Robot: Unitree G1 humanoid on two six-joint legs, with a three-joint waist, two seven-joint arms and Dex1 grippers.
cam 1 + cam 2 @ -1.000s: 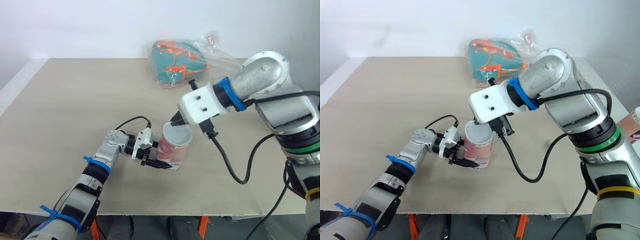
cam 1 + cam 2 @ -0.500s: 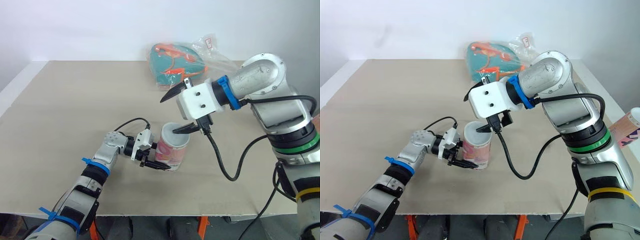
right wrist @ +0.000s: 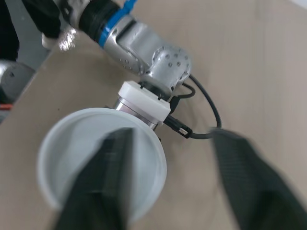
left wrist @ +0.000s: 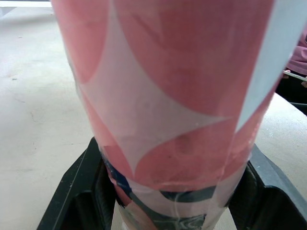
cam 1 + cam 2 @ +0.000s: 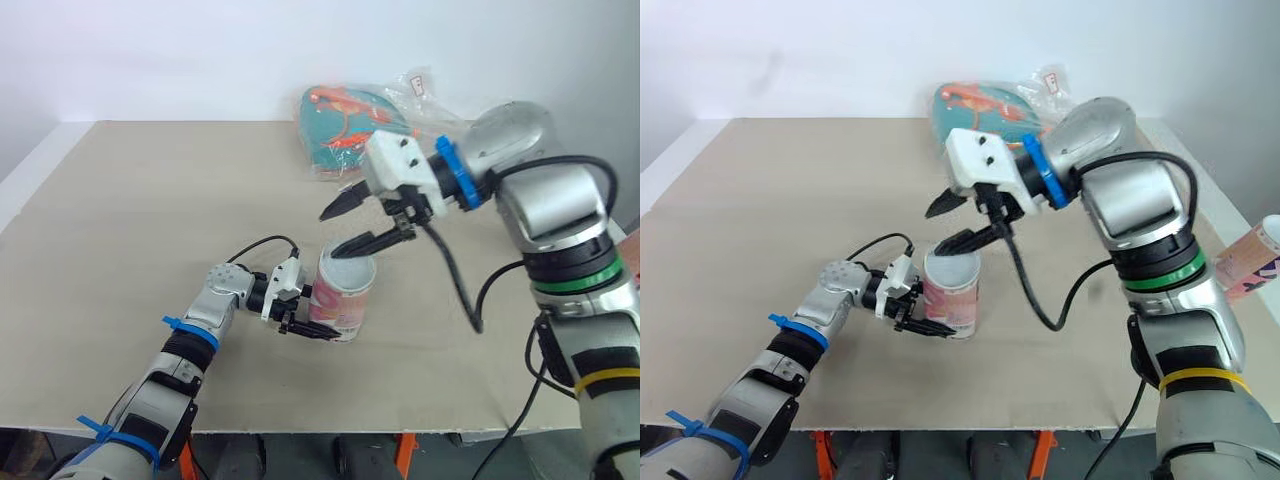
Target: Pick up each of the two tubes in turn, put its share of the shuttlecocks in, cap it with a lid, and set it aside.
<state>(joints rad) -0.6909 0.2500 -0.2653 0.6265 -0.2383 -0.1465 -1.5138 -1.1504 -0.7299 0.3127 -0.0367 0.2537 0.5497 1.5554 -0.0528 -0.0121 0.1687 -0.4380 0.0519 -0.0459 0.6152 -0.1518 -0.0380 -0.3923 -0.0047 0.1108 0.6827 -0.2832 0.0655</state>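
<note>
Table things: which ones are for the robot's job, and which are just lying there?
For the job: tube with white top, left claw shut on it, open right claw above it, second tube at the right edge.
Just lying there: teal-and-orange bag in clear plastic.

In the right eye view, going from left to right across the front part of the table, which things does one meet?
left gripper → tube held in it → second tube at the right edge

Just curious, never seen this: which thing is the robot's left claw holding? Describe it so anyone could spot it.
On the beige table, toward its front, stands an upright tube clamped by the left gripper. It is pink with white curves, unlike the teal bag behind.
</note>
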